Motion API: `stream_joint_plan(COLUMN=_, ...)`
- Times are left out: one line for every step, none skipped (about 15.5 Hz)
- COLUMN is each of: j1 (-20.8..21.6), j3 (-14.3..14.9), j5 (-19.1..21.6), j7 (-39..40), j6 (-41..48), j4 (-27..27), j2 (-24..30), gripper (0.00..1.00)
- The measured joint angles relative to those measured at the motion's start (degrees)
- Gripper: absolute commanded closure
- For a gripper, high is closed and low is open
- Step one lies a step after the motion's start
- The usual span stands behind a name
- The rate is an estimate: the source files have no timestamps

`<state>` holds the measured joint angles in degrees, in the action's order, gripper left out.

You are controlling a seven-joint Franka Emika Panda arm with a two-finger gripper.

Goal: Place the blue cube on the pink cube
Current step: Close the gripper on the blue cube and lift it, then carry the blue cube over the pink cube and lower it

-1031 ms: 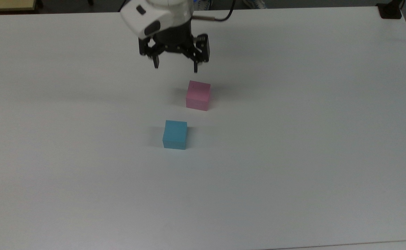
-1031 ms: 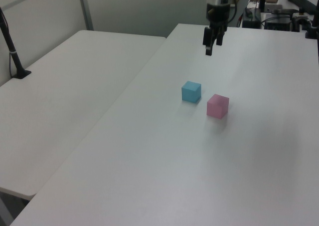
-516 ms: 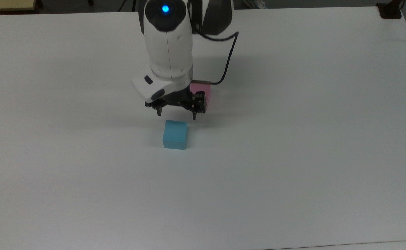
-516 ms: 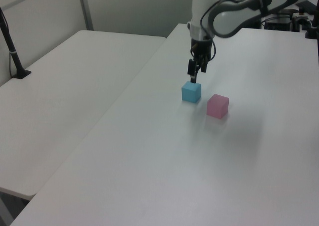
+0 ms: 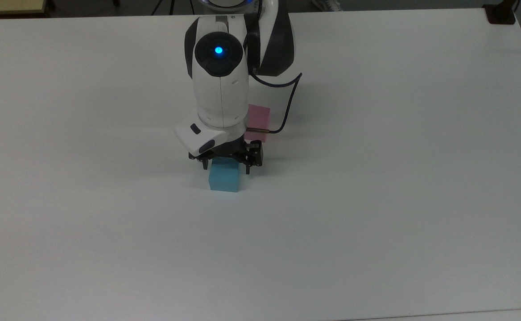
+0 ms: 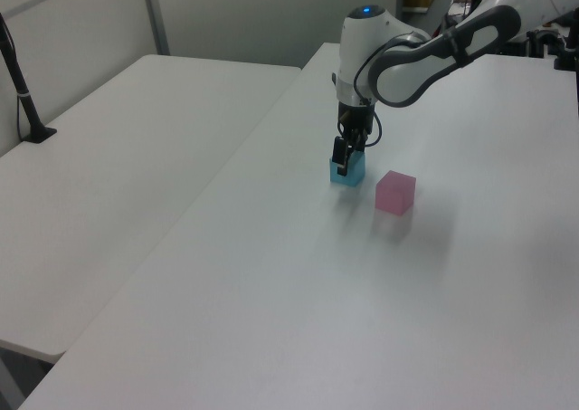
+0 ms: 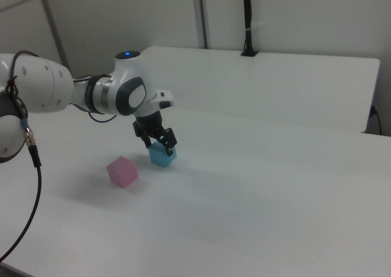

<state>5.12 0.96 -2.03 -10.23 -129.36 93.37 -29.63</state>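
The blue cube [image 5: 224, 180] sits on the white table [image 5: 376, 178], a little nearer the top view's bottom edge than the pink cube [image 5: 259, 118]. My gripper [image 5: 226, 167] has come down over the blue cube, open, with one finger on each side of its upper part. In the left view the gripper [image 6: 346, 157] covers the top of the blue cube [image 6: 351, 175], and the pink cube [image 6: 395, 193] stands free to its right. The right view shows the gripper [image 7: 160, 144] astride the blue cube [image 7: 162, 157], with the pink cube [image 7: 122, 170] to the left.
The arm's black cable [image 5: 289, 100] loops over the pink cube in the top view. A black mount [image 5: 501, 13] sits at the table's far right corner. A second white table [image 6: 118, 157] with a black pole [image 6: 23, 93] adjoins in the left view.
The arm moved from behind the pink cube toward the top view's bottom edge and came down, so the open fingers now straddle the blue cube. Both cubes stayed put.
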Motion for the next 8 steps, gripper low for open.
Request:
stream_joint_plan(j1=0.00, j3=0.00, j5=-0.02, j7=0.00, j6=-1.05, j4=-0.01, j2=-0.48, gripper=0.65)
stream_joint_plan(j1=0.00, j3=0.00, j5=-0.02, j7=-0.01, j6=-1.85, j4=-0.02, j2=-0.84, gripper=0.72)
stream_joint_plan(j1=-0.01, j3=0.00, j5=-0.03, j7=-0.01, j6=-2.22, j4=-0.07, j2=-1.03, gripper=0.73)
stream_joint_plan(j1=-0.01, j3=0.00, j5=-0.04, j7=-0.01, j6=-2.42, j4=-0.21, j2=-1.03, gripper=0.72)
stream_joint_plan(j1=-0.01, j3=0.00, j5=-0.04, j7=-0.01, j6=-2.51, j4=-0.48, j2=-0.87, gripper=0.72)
stream_joint_plan(j1=-0.01, j3=0.00, j5=-0.04, j7=-0.01, j6=-2.52, j4=-0.77, j2=-0.42, gripper=0.71)
stream_joint_plan(j1=0.02, j3=0.00, j5=-0.04, j7=-0.01, j6=-2.40, j4=-0.70, j2=1.01, gripper=0.71)
stream_joint_plan(j1=0.05, j3=-0.05, j5=-0.04, j7=-0.01, j6=-2.19, j4=-0.22, j2=2.33, gripper=0.70)
